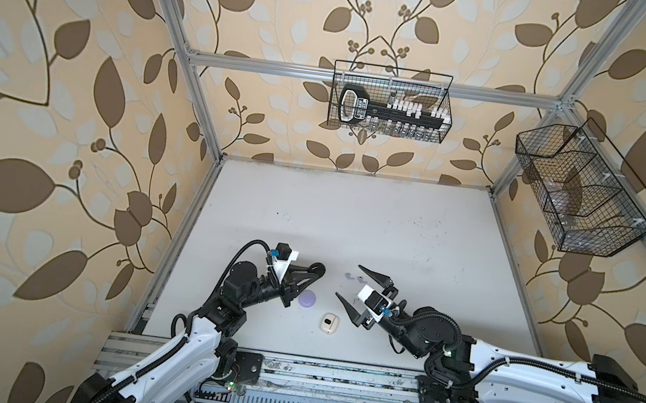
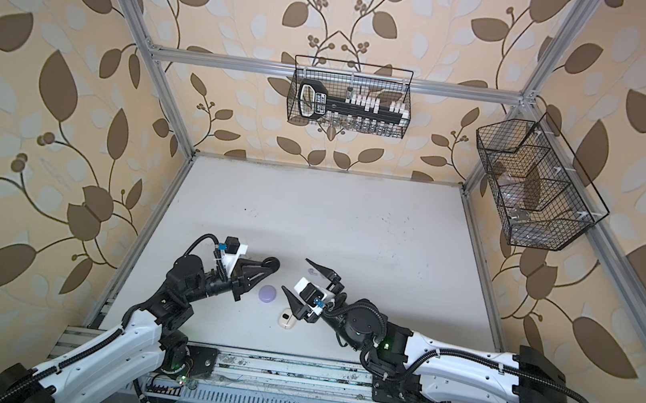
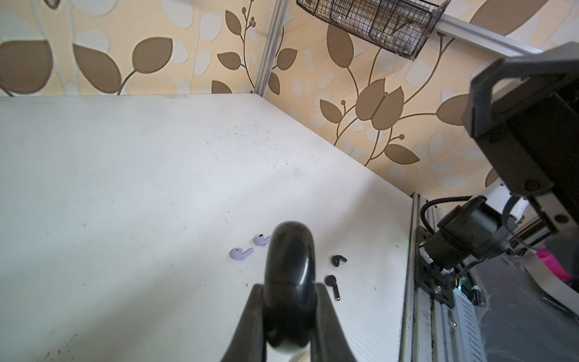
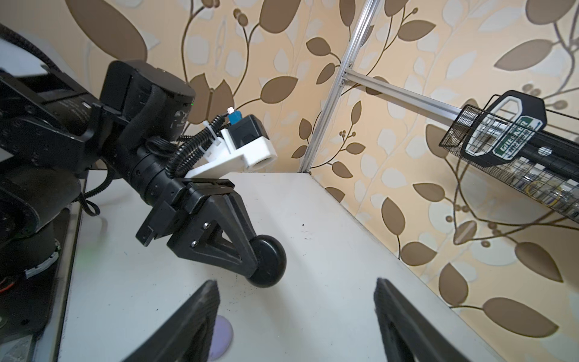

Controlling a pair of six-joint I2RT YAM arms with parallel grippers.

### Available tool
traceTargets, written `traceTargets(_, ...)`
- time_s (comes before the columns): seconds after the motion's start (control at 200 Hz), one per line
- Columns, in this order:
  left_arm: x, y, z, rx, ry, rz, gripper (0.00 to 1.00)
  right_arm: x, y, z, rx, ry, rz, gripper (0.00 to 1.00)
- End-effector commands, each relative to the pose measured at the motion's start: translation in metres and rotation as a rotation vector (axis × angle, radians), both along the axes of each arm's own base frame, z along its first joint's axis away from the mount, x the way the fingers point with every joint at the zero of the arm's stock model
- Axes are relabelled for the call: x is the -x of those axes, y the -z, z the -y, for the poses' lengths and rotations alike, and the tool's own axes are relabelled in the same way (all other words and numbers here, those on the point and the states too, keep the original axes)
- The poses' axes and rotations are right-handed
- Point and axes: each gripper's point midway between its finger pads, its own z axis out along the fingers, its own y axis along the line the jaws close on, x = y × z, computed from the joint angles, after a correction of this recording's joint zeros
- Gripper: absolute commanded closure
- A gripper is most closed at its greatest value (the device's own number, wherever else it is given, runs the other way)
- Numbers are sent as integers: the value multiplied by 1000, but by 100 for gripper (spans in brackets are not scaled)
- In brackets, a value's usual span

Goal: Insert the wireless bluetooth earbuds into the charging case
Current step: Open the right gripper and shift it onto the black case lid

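Black case [image 3: 289, 269]: pinched edge-on in the left gripper [image 1: 315, 270], jaws pressed tight on both flat sides, held up in the air, well clear of the table [image 1: 352, 223].
Right gripper [image 4: 294, 285]: spread wide, empty, pointed at that case, near it but apart.
Black earbuds [image 3: 337, 259]: two, loose on the table just past the held case, near each other, not touching.
Lavender earbuds [image 3: 241, 253]: two, side by side on the table, just beside the right gripper's far finger.
Lavender case [image 1: 307, 297]: flat disc, shut by the look of it, on the table beside the left gripper.
Cream case [image 1: 329, 323]: on the table between the two arms, dark patch on top, open or shut unclear.
Step in hand: most likely getting the black case open for its own pair.
Doing it well: keep the left pinch firm and clear of the seam; bring one right finger to the lid edge opposite the hinge; lever gently, no squeezing.
Handling: glossy, rounded shell, apt to squirt out of a skewed grip.
Watch for: far right finger sweeping the lavender pair aside on the way in.
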Motion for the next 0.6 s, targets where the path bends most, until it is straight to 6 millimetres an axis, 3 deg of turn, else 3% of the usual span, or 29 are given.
traceTargets(0.0,8,-38,5,59,46,227,100,6,9,2,-48,-31,-61,21)
traceTargets(0.135,15,-46,7,45,82,232,100,3,3,-1,-62,-19,-75,21)
traceTargets(0.28,26,-53,8,67,119,278,100,2,-7,-26,-8,-75,-57,28)
traceTargets(0.595,41,-67,7,84,156,325,100,-15,-2,-53,-11,-148,-91,35)
